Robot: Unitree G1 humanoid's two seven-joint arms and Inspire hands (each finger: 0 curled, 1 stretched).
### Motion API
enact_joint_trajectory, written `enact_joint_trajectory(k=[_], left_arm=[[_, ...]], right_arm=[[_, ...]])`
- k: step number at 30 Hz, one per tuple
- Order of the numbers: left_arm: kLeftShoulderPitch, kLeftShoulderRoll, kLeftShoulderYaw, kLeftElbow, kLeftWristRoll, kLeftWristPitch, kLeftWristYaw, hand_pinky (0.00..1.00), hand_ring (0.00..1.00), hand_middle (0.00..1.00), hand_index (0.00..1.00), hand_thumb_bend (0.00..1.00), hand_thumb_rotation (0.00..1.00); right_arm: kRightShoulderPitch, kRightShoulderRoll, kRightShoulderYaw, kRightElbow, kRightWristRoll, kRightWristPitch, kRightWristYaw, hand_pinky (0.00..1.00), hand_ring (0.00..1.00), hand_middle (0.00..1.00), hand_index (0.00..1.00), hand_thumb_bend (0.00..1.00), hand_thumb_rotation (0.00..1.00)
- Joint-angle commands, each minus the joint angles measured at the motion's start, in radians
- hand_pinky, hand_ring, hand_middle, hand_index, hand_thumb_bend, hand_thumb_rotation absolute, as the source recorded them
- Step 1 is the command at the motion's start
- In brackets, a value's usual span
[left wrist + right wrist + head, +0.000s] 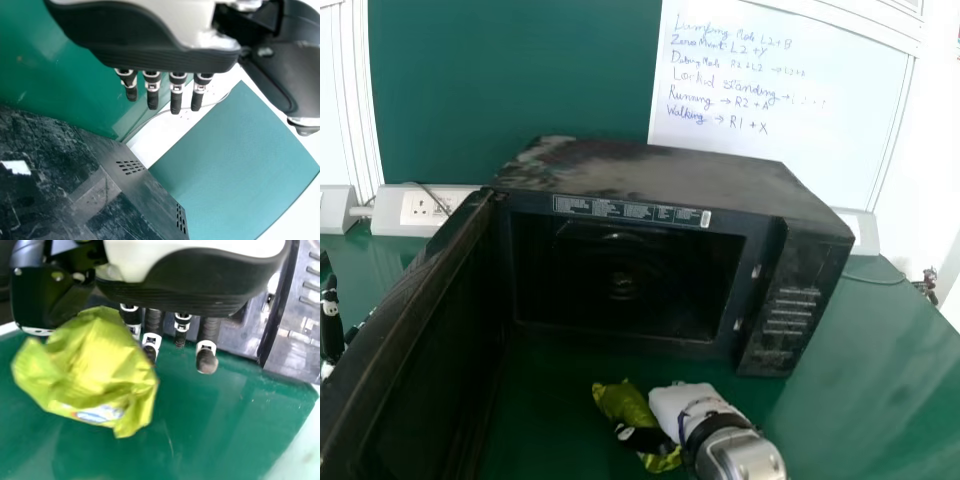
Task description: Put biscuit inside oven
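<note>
Biscuit (620, 402) between right hand (678, 402)'s thumb and fingers — pinched — in front of oven (660, 180); left hand (331, 328) open, fingers straight.

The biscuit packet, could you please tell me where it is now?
In the head view, the packet is at the bottom, near the middle, in the robot's right hand, before the open oven.

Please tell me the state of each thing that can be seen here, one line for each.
Black box-shaped microwave oven, open toward the robot.
Its flat black door, swung out on the left.
Yellow-green crinkled plastic packet, held, outside the oven.
White-and-black right hand, closed on the packet.
White-and-black left hand, open.
White rectangular board, written on.
</note>
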Motion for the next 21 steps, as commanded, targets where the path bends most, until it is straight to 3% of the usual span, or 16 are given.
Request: enact_joint_trajectory(k=[1, 4, 6, 14, 21], left_arm=[[-0.003, -0.004, -0.007, 0.002, -0.003, -0.007, -0.003, 0.66, 0.73, 0.77, 0.79, 0.61, 0.01], [-0.007, -0.004, -0.002, 0.009, -0.013, -0.003, -0.004, 0.68, 0.74, 0.78, 0.80, 0.61, 0.00], [-0.007, -0.004, -0.001, 0.010, -0.017, -0.001, -0.002, 0.68, 0.74, 0.79, 0.80, 0.62, 0.00], [-0.005, 0.002, 0.000, 0.014, -0.015, 0.000, -0.007, 0.68, 0.75, 0.78, 0.80, 0.62, 0.00], [-0.008, 0.003, 0.003, 0.020, -0.019, 0.002, -0.004, 0.68, 0.74, 0.78, 0.79, 0.62, 0.00]], right_arm=[[0.003, 0.000, -0.016, -0.026, 0.011, -0.001, -0.004, 0.06, 0.14, 0.26, 0.69, 0.62, 0.01], [0.004, 0.003, -0.037, -0.047, 0.039, 0.003, -0.018, 0.08, 0.16, 0.28, 0.63, 0.64, 0.07], [-0.001, -0.001, -0.043, -0.052, 0.044, -0.002, -0.026, 0.08, 0.16, 0.27, 0.66, 0.63, 0.09], [-0.026, 0.009, -0.060, -0.047, 0.044, 0.002, -0.044, 0.05, 0.13, 0.24, 0.70, 0.65, 0.01], [-0.076, 0.017, -0.069, -0.021, 0.035, 0.009, -0.044, 0.05, 0.13, 0.25, 0.70, 0.69, 0.00]])
